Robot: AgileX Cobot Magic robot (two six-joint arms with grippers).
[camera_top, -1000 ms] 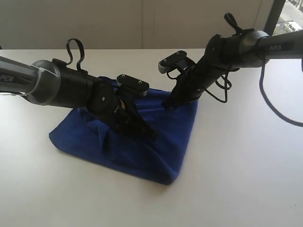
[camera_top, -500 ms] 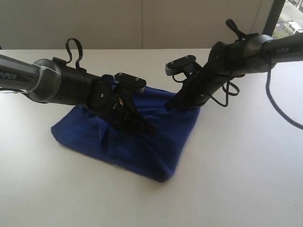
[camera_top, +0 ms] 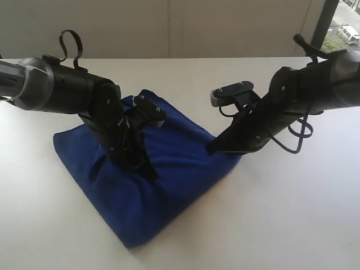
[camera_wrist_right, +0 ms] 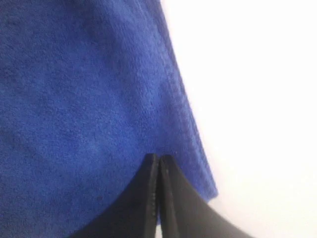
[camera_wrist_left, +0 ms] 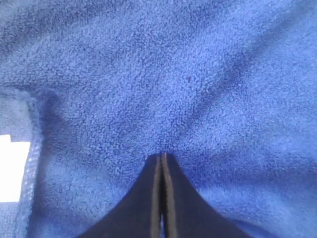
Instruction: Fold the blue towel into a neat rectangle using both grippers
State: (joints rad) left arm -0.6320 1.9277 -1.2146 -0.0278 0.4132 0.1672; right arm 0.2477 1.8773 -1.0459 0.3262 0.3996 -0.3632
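While both jaws are closed, left gripper (camera_top: 145, 169) tip dents mid-cloth, right gripper (camera_top: 211, 149) tip presses beside the hem (camera_wrist_right: 183, 99); pinch unclear | blue towel (camera_top: 180, 174) lies rumpled, seemingly doubled, on the surface (camera_top: 270, 214) | judged soft, light, limp, grippy terry: take hold at corners along the hem | surface white, smooth | pale wall (camera_top: 169, 28) behind, window (camera_top: 346, 25) at one end

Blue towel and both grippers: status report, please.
Left gripper shut, tip on blue towel, mid-cloth. Right gripper shut, tip at its edge. Towel creased, not yet a neat rectangle. Nothing in the way.
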